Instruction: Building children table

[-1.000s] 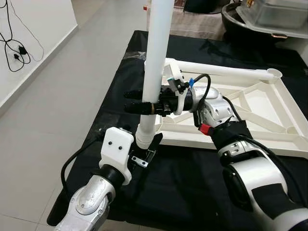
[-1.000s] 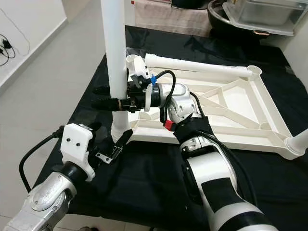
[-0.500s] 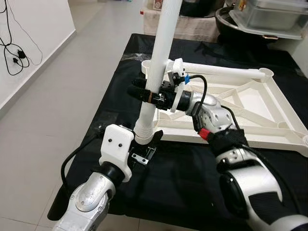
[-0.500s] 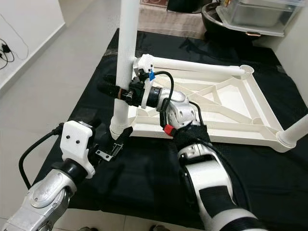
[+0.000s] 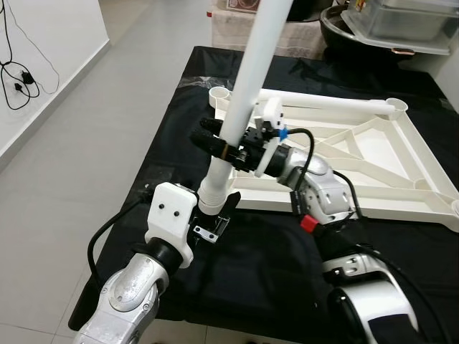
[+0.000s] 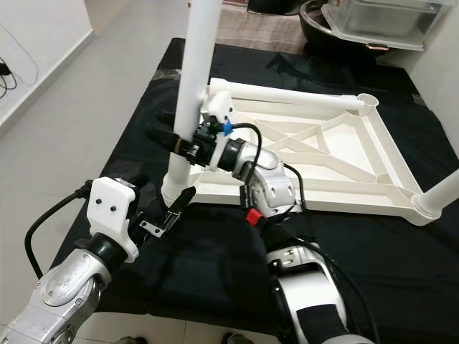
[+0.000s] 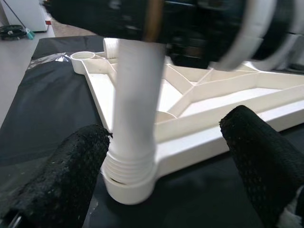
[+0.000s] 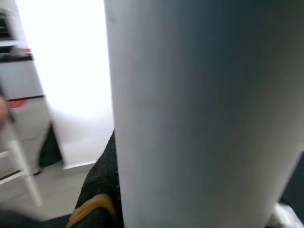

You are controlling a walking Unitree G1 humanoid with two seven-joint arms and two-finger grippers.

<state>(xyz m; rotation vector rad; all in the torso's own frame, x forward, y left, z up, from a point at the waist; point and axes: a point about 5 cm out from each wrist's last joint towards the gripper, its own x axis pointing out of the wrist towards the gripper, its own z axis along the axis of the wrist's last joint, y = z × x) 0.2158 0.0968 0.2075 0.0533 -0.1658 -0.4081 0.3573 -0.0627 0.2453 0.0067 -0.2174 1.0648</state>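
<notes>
The white tabletop frame lies upside down on a black cloth. A white table leg stands in the frame's near-left corner socket, its top leaning to the right. My right gripper is shut on the leg about a third of the way up; the wrist view has the leg pressed close against its fingers. My left gripper is open low at the leg's threaded base, one black finger on each side of it. Another leg rises from the near-right corner.
The black cloth covers a low surface whose left edge drops to the grey floor. Cables lie by the white wall at the left. A dark pot and a clear bin stand at the back right.
The leg was upright and now leans with its top to the right, my right gripper still shut on it. My left gripper has stayed by the base. The camera has shifted.
</notes>
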